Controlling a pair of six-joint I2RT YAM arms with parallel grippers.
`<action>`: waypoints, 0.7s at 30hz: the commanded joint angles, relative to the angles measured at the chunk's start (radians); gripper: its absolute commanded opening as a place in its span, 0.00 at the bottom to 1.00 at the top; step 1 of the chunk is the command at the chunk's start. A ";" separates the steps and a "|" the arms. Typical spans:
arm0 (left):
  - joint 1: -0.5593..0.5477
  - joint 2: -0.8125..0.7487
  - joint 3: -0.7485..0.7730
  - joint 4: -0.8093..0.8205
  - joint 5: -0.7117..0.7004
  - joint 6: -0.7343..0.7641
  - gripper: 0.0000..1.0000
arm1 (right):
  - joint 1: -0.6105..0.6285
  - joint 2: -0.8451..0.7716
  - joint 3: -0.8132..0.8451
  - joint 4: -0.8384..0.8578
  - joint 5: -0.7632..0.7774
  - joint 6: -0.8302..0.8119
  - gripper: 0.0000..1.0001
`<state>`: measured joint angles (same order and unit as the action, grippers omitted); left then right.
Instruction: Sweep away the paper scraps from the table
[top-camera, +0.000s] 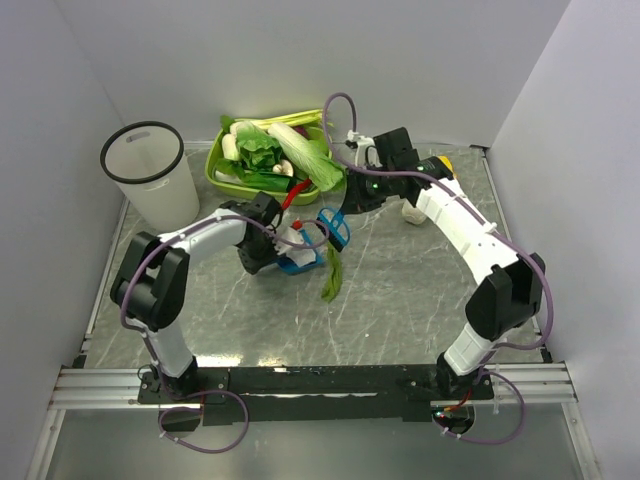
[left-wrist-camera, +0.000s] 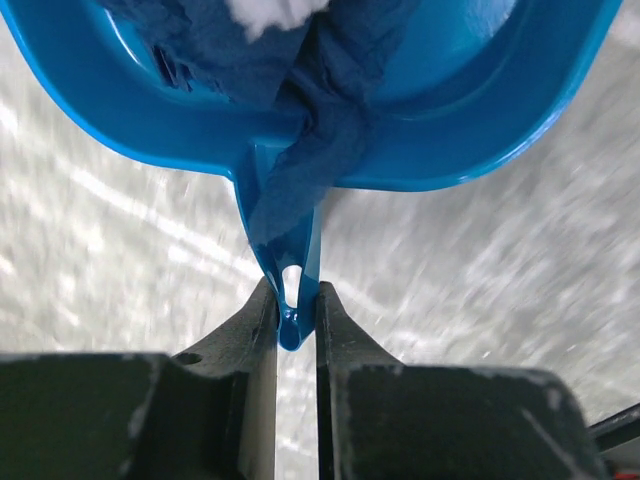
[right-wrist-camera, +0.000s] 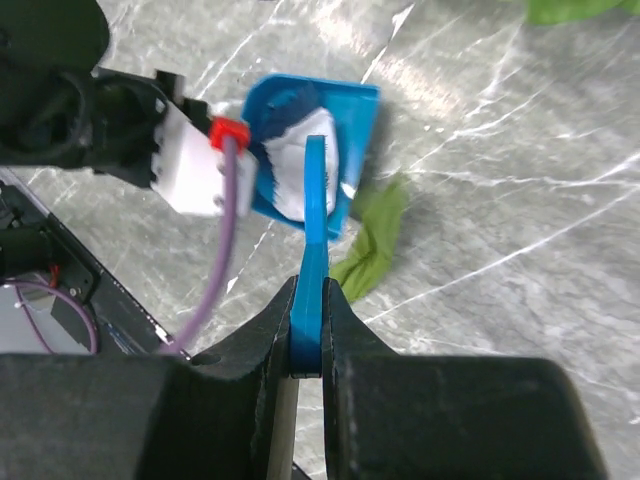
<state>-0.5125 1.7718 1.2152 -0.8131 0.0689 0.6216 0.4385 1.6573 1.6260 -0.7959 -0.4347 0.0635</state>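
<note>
My left gripper (top-camera: 272, 254) is shut on the handle of a light-blue dustpan (top-camera: 300, 262), which rests on the table (top-camera: 400, 300); the left wrist view shows the handle (left-wrist-camera: 290, 300) pinched between the jaws. In the pan (left-wrist-camera: 480, 110) lie a dark-blue paper scrap (left-wrist-camera: 300, 120) and a white one (left-wrist-camera: 270, 12). My right gripper (top-camera: 345, 203) is shut on a blue brush (top-camera: 333, 228), whose handle (right-wrist-camera: 314, 250) reaches over the pan (right-wrist-camera: 355, 110). A green scrap (top-camera: 332, 275) lies on the table just right of the pan, also in the right wrist view (right-wrist-camera: 375, 240).
A lime-green tray (top-camera: 215, 170) of leafy vegetables stands at the back centre, with a red bit (top-camera: 292, 193) at its front edge. A white bin (top-camera: 150, 175) stands at the back left. A white and yellow object (top-camera: 415, 210) lies behind the right arm. White walls surround the table.
</note>
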 joint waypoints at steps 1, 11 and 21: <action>0.057 -0.066 -0.029 -0.053 -0.055 0.067 0.01 | -0.018 -0.065 -0.031 0.001 0.037 -0.028 0.00; 0.071 -0.167 -0.187 -0.126 -0.185 0.228 0.01 | -0.018 -0.047 -0.167 -0.023 0.355 0.057 0.00; -0.044 -0.048 -0.102 -0.117 -0.218 0.181 0.01 | 0.028 0.136 -0.120 -0.035 0.105 0.033 0.00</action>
<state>-0.5007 1.6798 1.0664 -0.9298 -0.1432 0.8177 0.4358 1.7126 1.4536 -0.8242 -0.2192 0.1104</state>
